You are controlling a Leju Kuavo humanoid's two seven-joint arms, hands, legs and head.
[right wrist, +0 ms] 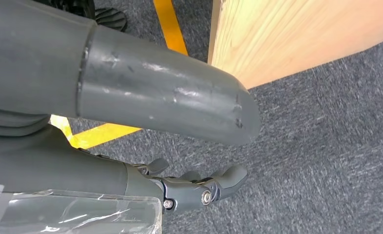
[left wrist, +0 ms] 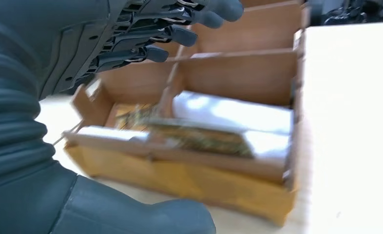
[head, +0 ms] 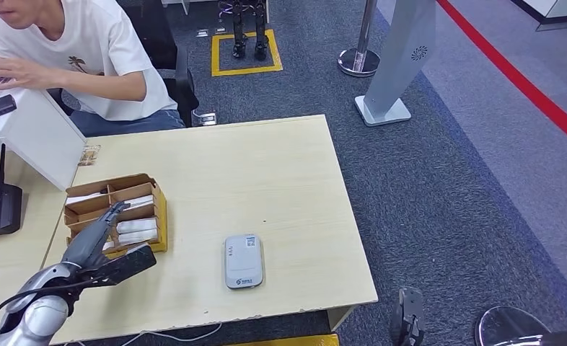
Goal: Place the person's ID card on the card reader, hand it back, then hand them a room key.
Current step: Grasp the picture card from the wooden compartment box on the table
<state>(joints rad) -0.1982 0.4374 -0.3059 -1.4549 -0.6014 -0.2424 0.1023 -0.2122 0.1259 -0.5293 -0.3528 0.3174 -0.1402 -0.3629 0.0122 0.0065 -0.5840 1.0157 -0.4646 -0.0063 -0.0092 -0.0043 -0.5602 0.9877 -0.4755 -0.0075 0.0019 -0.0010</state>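
The left hand (head: 100, 241) hovers over the near side of the cardboard card box (head: 158, 209), its fingers (left wrist: 180, 35) spread apart above the compartments and holding nothing; the white room key cards (left wrist: 233, 114) lie in the compartment just under and beyond its fingertips. The grey card reader (head: 243, 261) lies flat on the tabletop (head: 266, 173), well apart from that hand on the side toward the right arm. The right hand (right wrist: 199, 187) hangs below the tabletop edge over the grey carpet (right wrist: 326, 146), fingers held open around nothing.
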